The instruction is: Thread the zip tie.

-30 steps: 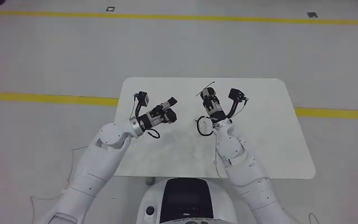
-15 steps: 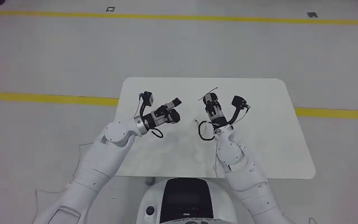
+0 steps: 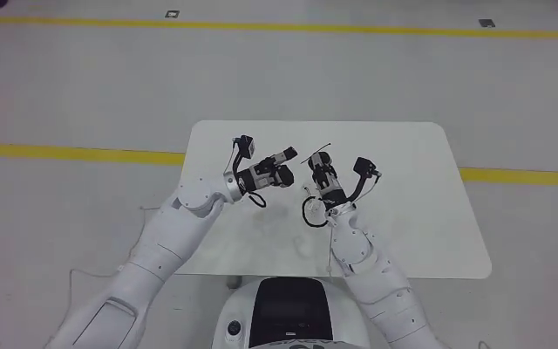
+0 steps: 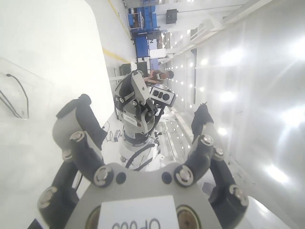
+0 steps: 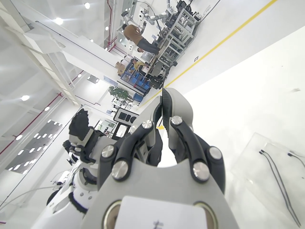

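The zip tie [image 3: 325,147] is held clamped between the closed pads of the right gripper [image 5: 163,100], above the middle of the table [image 3: 418,227]. A short length of the thin black strip is seen sticking out past the fingertips. The left gripper [image 4: 140,108] is placed just beside it and facing it, with its fingers [image 4: 79,117] spread wide apart and nothing between them. The two grippers are near each other but not touching, and the tie is not touched by the left one.

The step in hand is judged to be the taking of the free end. The tie is lifted and presented, but no loop is formed and nothing is threaded, so the task is taken to be at an early stage. For the next move, the free end would have to be brought between the open fingers and gripped close to its tip, so that it can be bent round and aimed at the head. Which end carries the head cannot be told. The strip is thin and looks springy, so a slight misalignment could be enough for it to be missed or flicked aside.

On the table a clear plastic sheet [image 5: 252,163] is seen with spare ties [image 5: 276,170] lying on it, well apart from both grippers. The gap between the grippers is judged to be unobstructed.
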